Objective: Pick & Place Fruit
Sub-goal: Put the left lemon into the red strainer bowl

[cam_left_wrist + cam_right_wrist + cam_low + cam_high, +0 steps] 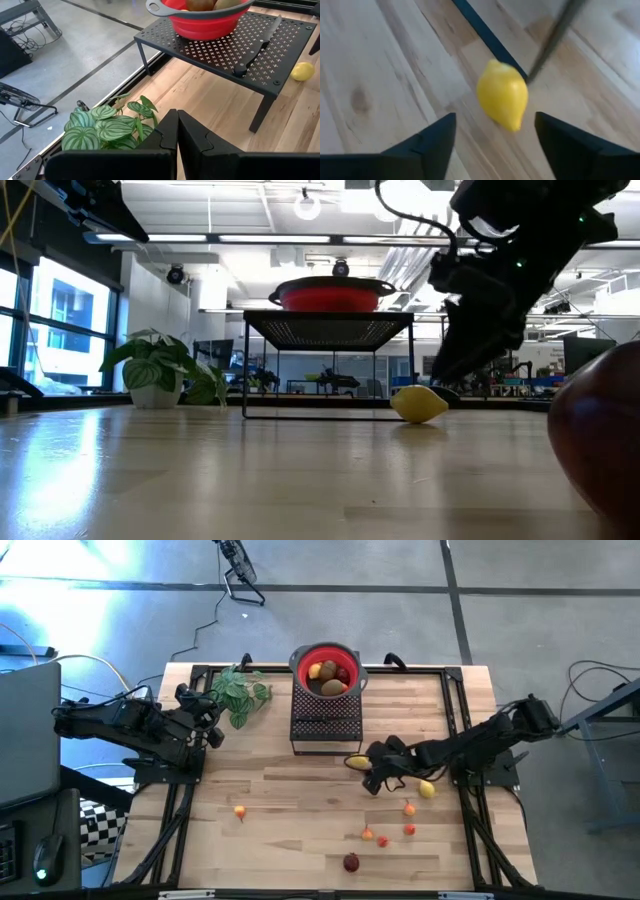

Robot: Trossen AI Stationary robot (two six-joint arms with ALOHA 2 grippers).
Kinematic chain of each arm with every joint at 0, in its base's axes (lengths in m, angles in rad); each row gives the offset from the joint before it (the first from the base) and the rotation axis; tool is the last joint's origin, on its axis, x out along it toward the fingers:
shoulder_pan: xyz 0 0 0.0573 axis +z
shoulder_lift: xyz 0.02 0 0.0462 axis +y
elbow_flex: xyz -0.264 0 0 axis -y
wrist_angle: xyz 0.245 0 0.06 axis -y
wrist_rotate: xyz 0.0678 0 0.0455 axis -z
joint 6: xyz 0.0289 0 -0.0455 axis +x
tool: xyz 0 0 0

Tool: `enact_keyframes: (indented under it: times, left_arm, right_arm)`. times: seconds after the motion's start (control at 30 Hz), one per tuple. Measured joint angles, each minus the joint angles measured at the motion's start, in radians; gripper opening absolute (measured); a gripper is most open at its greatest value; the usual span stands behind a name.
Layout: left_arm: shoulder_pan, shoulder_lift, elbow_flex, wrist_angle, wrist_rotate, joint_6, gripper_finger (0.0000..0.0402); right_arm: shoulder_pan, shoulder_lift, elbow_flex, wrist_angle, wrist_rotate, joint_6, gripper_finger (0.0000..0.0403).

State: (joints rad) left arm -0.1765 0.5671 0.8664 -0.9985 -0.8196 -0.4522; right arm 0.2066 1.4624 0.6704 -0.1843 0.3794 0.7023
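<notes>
I have the right gripper (372, 776) low over the table just in front of the black mesh stand (325, 726), fingers spread wide with nothing between them; in the right wrist view a lemon (503, 95) sits on the wood in the gap ahead of the two fingers, free of both. From above, that lemon (356, 762) lies close beside the stand's near right leg, which I judge is why the arm comes in from the right rather than from over the stand. A second lemon (427, 789) rests just right of the gripper. The red bowl (327, 668) sits on top of the stand, already holding a few pieces, so I take it as the drop point, raised clear of the loose fruit. A black-handled knife (256, 44) lies on the mesh beside the bowl. Small red and orange pieces (384, 834) and a dark red ball (351, 862) are scattered near the front edge; one orange piece (240, 811) sits alone to the left. The left gripper (177, 131) waits at the left by the leafy plant (240, 693), fingers pressed together, out of the way.
</notes>
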Motion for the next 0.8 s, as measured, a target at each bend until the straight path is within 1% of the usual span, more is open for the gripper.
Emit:
enact_keyframes:
  times: [0.13, 0.27, 0.47, 0.7, 0.8]
  left_arm:
    - [0.0, 0.0, 0.0, 0.0, 0.0, 0.0, 0.0]
    - [0.0, 0.0, 0.0, 0.0, 0.0, 0.0, 0.0]
    - [0.0, 0.0, 0.0, 0.0, 0.0, 0.0, 0.0]
    - [0.0, 0.0, 0.0, 0.0, 0.0, 0.0, 0.0]
    - [0.0, 0.0, 0.0, 0.0, 0.0, 0.0, 0.0]
  right_arm:
    - [-0.006, 0.001, 0.0, 0.019, 0.004, -0.045, 0.0319]
    - [-0.02, 0.034, 0.0, 0.033, 0.0, -0.049, 0.0341]
    - [-0.043, 0.11, 0.0, 0.143, -0.005, -0.071, 0.0335]
    - [-0.052, 0.184, 0.0, 0.187, -0.023, -0.064, 0.033]
    - [-0.052, 0.194, 0.0, 0.207, -0.019, -0.051, 0.0328]
